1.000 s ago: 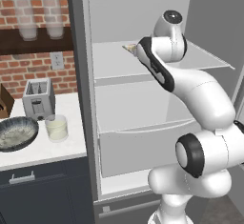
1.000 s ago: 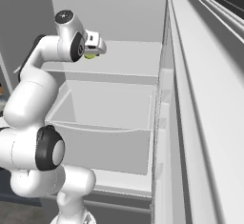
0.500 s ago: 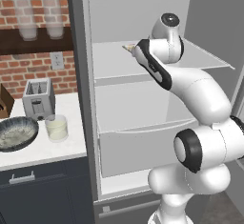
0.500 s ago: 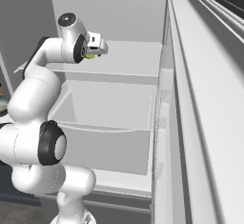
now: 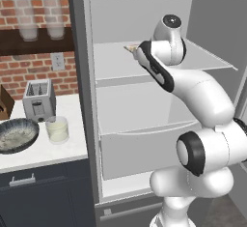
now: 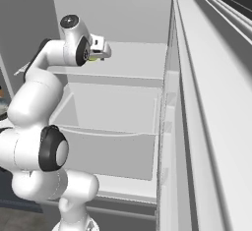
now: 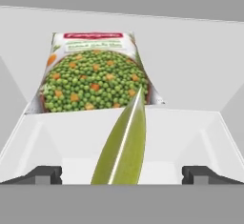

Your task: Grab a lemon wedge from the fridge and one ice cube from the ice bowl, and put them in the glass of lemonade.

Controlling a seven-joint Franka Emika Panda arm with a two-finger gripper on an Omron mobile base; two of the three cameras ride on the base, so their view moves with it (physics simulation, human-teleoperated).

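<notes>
The hand (image 6: 102,52) is reaching into the fridge (image 5: 144,100) with its tips spread wide, seemingly not yet gripping the lemon wedge (image 7: 123,144) lying between them, so centring before closing looks wise.

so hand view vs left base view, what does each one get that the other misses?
Hand view alone: most of a bag of frozen peas and carrots lying flat on the shelf, and the lemon wedge close up between the two finger tips, which stand wide apart on either side of it.
Left base view alone: the counter with the toaster, ice bowl and glass of lemonade, plus the arm.
Both: the white inside of the open fridge and a corner of the bag.
</notes>
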